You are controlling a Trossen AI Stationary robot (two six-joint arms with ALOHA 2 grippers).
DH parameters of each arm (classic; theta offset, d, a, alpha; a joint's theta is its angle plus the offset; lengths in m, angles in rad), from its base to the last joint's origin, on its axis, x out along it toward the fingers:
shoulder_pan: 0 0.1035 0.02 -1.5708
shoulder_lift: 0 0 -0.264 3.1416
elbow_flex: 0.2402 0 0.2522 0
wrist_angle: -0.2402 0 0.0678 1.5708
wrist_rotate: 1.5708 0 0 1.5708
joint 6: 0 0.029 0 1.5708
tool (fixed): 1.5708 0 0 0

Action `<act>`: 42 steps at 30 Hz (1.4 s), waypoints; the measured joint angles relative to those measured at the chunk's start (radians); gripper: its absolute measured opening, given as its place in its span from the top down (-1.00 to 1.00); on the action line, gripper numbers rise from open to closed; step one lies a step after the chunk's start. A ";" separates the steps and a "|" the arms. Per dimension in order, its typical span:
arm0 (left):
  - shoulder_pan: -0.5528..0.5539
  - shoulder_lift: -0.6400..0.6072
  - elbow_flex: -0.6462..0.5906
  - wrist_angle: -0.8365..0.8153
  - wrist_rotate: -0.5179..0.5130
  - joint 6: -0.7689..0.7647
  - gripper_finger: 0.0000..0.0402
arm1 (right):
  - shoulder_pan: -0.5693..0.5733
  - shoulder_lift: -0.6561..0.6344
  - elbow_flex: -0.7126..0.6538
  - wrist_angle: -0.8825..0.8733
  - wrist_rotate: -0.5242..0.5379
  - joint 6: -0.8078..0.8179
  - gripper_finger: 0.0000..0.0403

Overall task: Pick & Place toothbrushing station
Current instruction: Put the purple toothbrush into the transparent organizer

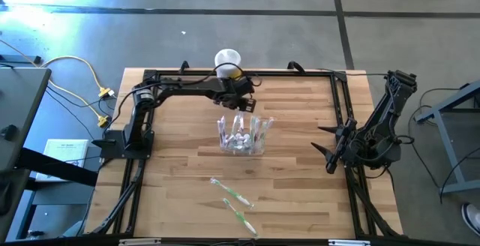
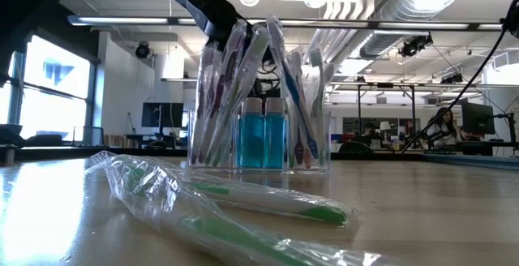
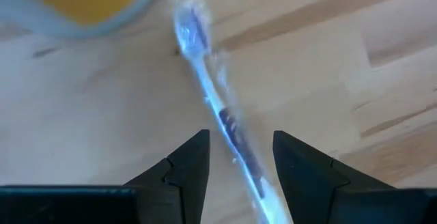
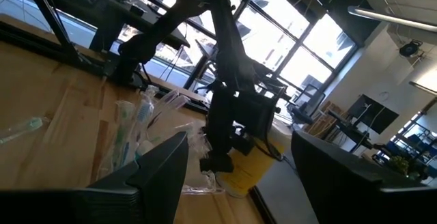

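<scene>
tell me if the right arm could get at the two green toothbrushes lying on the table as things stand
Probably yes. The two wrapped green toothbrushes lie in the open, apart from the holder, and the right gripper waits open at its side with nothing between.

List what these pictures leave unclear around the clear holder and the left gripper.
- Left gripper: wrist view shows open fingers flanking a wrapped blue toothbrush, contact unclear.
- Clear plastic holder: compartments too small in high view.
- Yellow canister: cut off by wrist view's edge.
</scene>
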 joint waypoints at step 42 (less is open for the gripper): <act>0.014 0.137 0.000 -0.075 0.176 0.298 0.98 | 0.000 0.000 0.000 -0.161 -0.003 0.136 -0.26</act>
